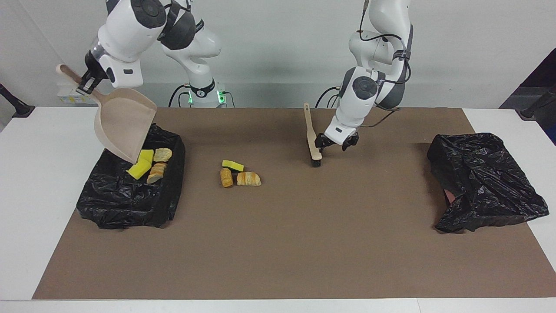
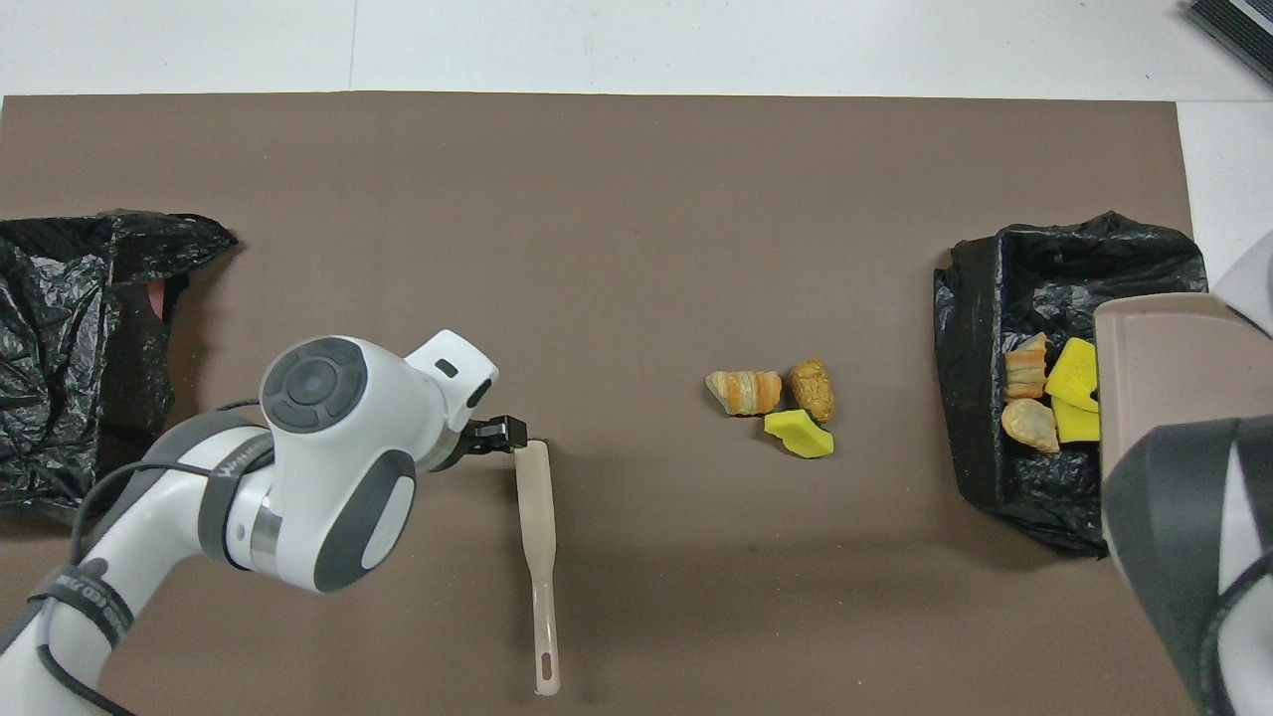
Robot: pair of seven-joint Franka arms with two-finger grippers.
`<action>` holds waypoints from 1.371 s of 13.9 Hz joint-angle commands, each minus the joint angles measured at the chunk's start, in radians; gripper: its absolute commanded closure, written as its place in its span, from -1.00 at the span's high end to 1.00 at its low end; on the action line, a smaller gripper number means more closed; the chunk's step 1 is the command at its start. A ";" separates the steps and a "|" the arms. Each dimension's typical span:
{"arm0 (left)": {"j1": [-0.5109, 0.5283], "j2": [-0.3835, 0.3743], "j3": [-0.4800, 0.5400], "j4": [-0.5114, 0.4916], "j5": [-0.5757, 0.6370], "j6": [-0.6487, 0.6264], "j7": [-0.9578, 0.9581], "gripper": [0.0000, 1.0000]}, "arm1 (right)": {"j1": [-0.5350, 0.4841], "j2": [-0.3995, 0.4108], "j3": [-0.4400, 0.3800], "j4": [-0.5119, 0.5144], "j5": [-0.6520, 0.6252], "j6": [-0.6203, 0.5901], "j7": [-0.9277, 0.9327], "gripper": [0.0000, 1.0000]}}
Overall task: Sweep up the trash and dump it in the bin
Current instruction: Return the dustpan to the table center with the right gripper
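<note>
My right gripper [image 1: 87, 81] is shut on the handle of the beige dustpan [image 1: 124, 128]. It holds the pan tilted steeply, mouth down, over the black-bagged bin [image 1: 130, 204] at the right arm's end. Yellow sponge chunks [image 1: 141, 167] and bread pieces [image 1: 160, 161] lie in the bin [image 2: 995, 298], just under the pan's lip [image 2: 1174, 368]. A sponge [image 1: 233, 165], a bread piece [image 1: 226, 177] and a croissant [image 1: 248, 178] lie on the mat between bin and brush. The brush [image 1: 313, 145] lies flat on the mat [image 2: 537, 557]. My left gripper [image 1: 334, 142] is low beside its head, open and holding nothing.
A brown mat [image 1: 304, 243] covers most of the white table. A crumpled black bag [image 1: 482, 182] [image 2: 80, 348] lies at the left arm's end. The three loose scraps also show in the overhead view [image 2: 776, 403].
</note>
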 commanded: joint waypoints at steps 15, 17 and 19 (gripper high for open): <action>0.451 0.022 -0.007 0.410 0.065 -0.351 0.500 1.00 | 0.036 0.484 0.456 0.159 0.660 0.537 2.048 -1.00; 0.452 -0.017 -0.008 0.409 0.067 -0.407 0.475 1.00 | 0.072 0.606 0.491 0.240 0.563 0.595 2.167 -1.00; 0.446 -0.062 -0.008 0.413 0.067 -0.429 0.436 1.00 | 0.089 0.726 0.549 0.287 0.423 0.666 2.279 -1.00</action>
